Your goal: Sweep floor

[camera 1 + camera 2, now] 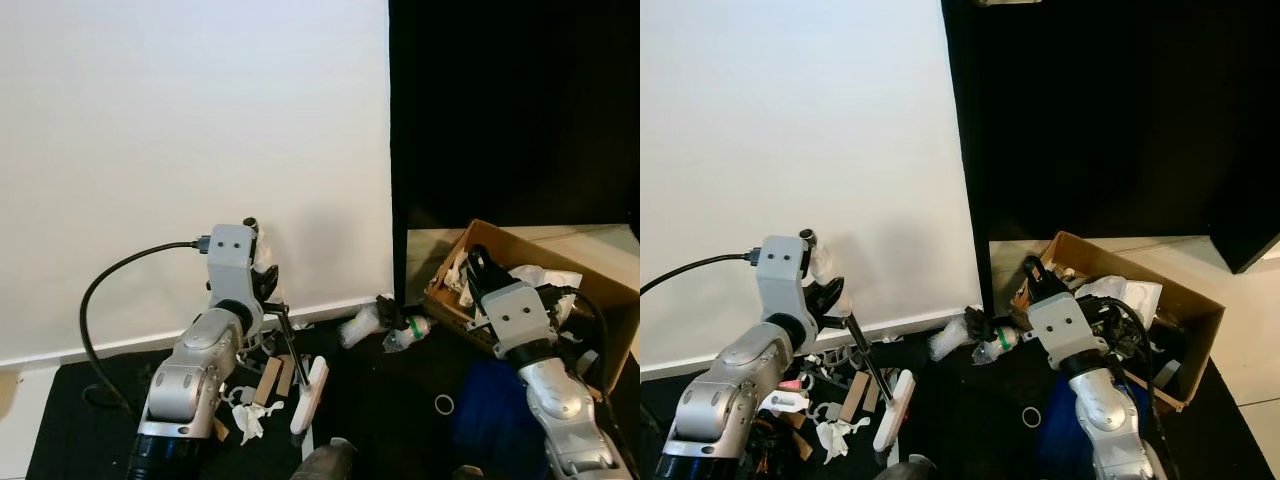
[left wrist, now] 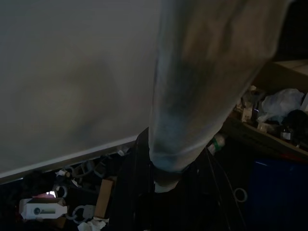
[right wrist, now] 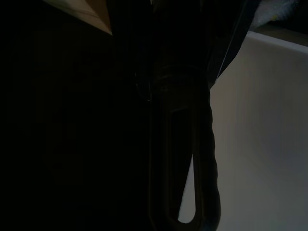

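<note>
Down at the 6 o'clock edge of the head views, the white brush head point(image 1: 310, 389) sits on the black floor mat point(image 1: 400, 400), its thin dark handle point(image 1: 285, 335) rising toward 11 o'clock into the left claw point(image 1: 268, 290), which is closed around it, close to the white wall point(image 1: 190, 150). Around the brush head lies litter: cardboard scraps point(image 1: 270, 380), crumpled white paper point(image 1: 250, 415) and, in the left wrist view, a small white box point(image 2: 42, 210) lying flat. At about 3 o'clock from the brush, a crushed plastic bottle with a green band point(image 1: 405, 333) and a clear wrapper point(image 1: 360, 325) lie against the foot of the wall, with a small white ring point(image 1: 444, 404) on the mat nearby. Beyond these, an open cardboard box point(image 1: 600, 290) full of rubbish stands on the pale floor before a black curtain point(image 1: 510, 110). The right claw point(image 1: 478, 262) reaches over the box's near edge; whether it is wide or narrow, I cannot tell. A blue object point(image 1: 495, 410) lies beneath the right arm.
</note>
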